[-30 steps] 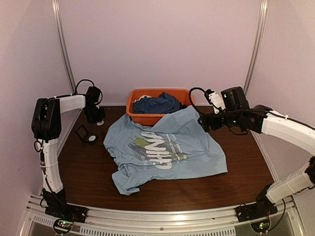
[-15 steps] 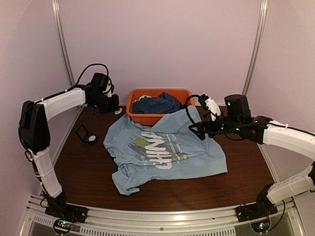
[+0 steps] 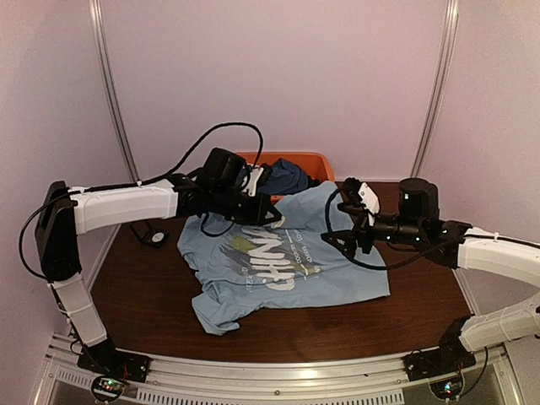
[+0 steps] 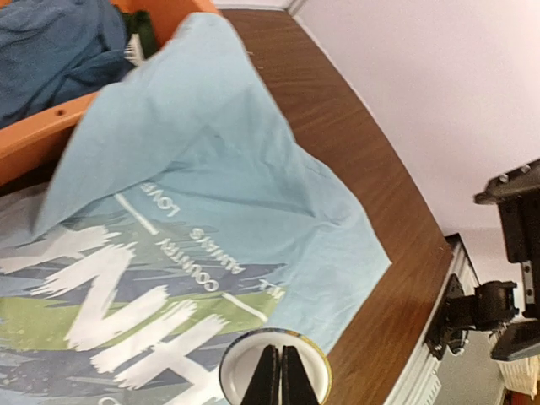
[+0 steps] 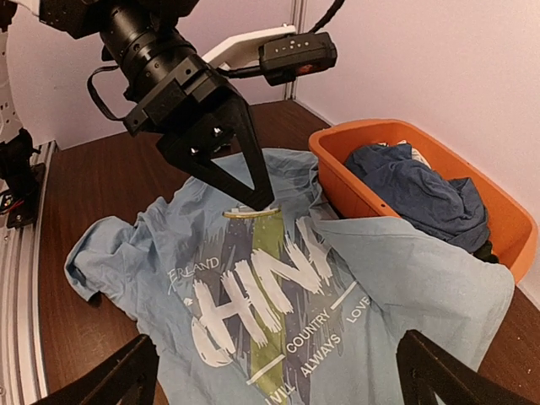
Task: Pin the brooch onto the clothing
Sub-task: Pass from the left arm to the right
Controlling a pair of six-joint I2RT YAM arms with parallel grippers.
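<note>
Over the brown table [image 3: 143, 295], left jaws pinch a round, gold-rimmed white brooch [image 4: 243, 373]; right jaws spread.

The picture's bottom edge crops the brooch [image 4: 236, 375].

Dim, pinkish, even light; soft, slightly grainy views.

Top cam: high, near side, looking down-forward over whole table [image 3: 413, 297]. Wrist cams: low, close, roughly facing each other. All share T-shirt [image 3: 283, 253].
</note>
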